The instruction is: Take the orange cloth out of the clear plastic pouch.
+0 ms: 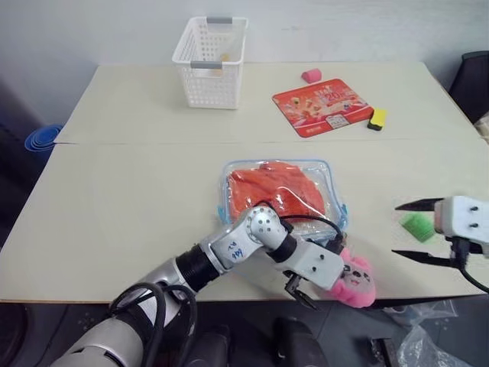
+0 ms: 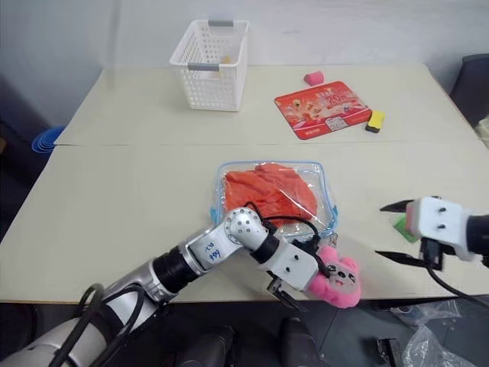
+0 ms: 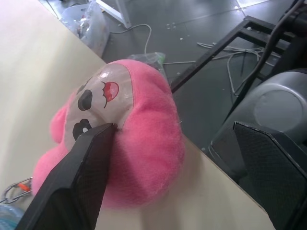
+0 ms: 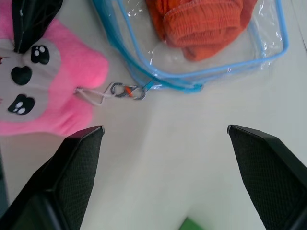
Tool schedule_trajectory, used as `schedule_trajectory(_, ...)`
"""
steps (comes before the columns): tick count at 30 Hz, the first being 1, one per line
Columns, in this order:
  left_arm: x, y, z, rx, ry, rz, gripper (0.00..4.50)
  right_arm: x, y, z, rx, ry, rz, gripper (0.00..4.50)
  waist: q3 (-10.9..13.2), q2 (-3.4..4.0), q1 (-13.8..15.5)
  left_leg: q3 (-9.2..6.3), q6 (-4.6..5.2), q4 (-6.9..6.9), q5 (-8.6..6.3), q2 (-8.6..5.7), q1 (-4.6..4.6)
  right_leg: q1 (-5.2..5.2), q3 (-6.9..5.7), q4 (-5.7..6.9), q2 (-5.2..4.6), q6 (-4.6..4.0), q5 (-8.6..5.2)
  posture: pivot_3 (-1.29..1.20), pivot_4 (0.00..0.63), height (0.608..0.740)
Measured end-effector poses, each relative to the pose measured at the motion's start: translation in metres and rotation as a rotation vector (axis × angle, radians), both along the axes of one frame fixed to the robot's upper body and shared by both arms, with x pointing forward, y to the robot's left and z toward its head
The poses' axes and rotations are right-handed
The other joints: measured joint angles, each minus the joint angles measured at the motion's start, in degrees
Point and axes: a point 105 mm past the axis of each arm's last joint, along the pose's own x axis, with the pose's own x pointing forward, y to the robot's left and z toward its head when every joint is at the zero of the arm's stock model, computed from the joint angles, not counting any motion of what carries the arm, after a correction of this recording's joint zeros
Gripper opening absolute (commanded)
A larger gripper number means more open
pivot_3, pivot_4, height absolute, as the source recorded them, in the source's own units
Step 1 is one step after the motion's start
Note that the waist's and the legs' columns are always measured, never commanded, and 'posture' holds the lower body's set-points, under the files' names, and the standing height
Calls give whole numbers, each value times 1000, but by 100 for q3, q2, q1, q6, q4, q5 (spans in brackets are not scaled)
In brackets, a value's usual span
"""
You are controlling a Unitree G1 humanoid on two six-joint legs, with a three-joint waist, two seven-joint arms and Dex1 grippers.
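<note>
The orange cloth lies crumpled inside the clear plastic pouch, which rests flat on the table near its front edge. A small metal clasp links the pouch's blue edging to a pink plush charm at the table's front edge. My left gripper is open at the charm; one finger rests against the plush face, and the other stands clear past the table edge. My right gripper hangs open to the right of the pouch and looks down on the pouch's corner and the charm.
A white lattice basket stands at the back. A red printed card, a yellow and black block and a small pink piece lie at the back right. A green block sits by the right gripper.
</note>
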Motion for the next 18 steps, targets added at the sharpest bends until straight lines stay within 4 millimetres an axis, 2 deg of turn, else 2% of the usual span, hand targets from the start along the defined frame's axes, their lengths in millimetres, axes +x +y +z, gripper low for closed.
schedule_trajectory(4, 8, 6, 5, -25, 23, 52, 2670, 20, 6, -14, -97, -68, 67, 4338, 0, 0, -5, 0, 0, 1, 0, -1, -1, -2, -1, 1, 0, 0, 0, 0, 150, 740)
schedule_trajectory(8, 16, 14, 10, -48, 38, 109, 1421, 30, 12, -34, -153, -84, 138, 4338, 0, 0, -2, 1, 0, 4, 0, -3, -4, -5, -5, 0, 1, 0, 0, 0, 150, 740)
schedule_trajectory(12, 19, 19, 11, -61, 39, 134, 215, 36, 8, -39, -189, -106, 160, 4338, -1, 2, -2, 1, 0, 3, 0, -2, -5, -8, -6, 2, 2, 0, 0, 0, 150, 740)
schedule_trajectory(13, 19, 19, 12, -66, 39, 137, 52, 36, 8, -39, -191, -109, 165, 4338, -1, 2, -2, 1, 0, 4, 0, -1, -5, -8, -5, 2, 2, 0, 0, 0, 150, 740)
schedule_trajectory(18, 27, 32, 14, -66, 47, 205, 52, 41, 15, -41, -201, -135, 216, 4338, -1, 2, -35, 1, -1, 4, 0, 3, -5, -11, -5, 8, 8, 0, 0, 0, 150, 740)
